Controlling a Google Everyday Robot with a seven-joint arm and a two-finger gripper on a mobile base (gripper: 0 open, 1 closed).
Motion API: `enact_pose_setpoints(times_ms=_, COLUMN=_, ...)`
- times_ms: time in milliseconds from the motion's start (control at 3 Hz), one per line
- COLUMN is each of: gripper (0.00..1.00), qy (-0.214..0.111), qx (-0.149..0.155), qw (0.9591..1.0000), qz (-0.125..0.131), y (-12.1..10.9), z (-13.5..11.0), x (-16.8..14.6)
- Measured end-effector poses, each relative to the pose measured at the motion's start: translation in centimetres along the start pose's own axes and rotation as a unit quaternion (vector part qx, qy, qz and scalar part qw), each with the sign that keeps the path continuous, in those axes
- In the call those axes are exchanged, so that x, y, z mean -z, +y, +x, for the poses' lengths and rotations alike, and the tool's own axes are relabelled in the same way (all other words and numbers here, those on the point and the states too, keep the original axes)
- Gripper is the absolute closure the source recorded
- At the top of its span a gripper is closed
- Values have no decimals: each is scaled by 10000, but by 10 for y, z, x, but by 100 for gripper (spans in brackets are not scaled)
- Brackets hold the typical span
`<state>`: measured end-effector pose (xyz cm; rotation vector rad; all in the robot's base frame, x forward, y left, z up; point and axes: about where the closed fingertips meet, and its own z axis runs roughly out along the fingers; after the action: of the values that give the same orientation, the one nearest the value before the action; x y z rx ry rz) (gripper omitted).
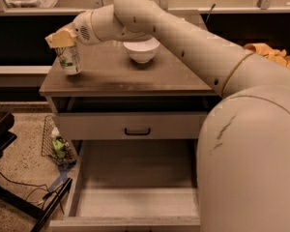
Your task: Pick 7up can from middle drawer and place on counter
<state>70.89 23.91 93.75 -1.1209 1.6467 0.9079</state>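
Status: pick done, place almost done.

- The can [70,61] was out of the drawer [135,204]. The drawer stood pulled open, below the bowl [141,50] and nearer the camera than it, and I saw no can on its pale floor.
- The can was over the counter [135,79], well to the left of the bowl and a little nearer the front edge than the bowl, close to the left front corner.
- The can leaned slightly off upright. Its base was at or just above the counter top. I could not tell which.

Pincer:
- My pincer [63,38] sat at the top of the can, up and to the left of the bowl.
- The fingers were opening at the can's upper end, with no gap to the can visible.
- The pincer touched nothing but the can. The bowl sat apart from both.

What was left, as I judged it:
- Settle the can flat on the counter.
- Finish letting go.
- Lift my arm away without knocking the can or brushing the bowl.

Risk: with that lean, releasing early could tip the can toward the near edge.
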Motion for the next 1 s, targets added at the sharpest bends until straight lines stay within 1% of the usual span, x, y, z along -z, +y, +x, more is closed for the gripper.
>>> enact_pose_setpoints(times_ms=667, gripper=14, qy=10, qx=-2, qw=10000, qz=-42, y=3, z=1, x=-5)
enact_pose_setpoints(times_ms=1000, gripper=0, qy=15, qx=-2, qw=10000, qz=-64, y=5, z=1, x=-7)
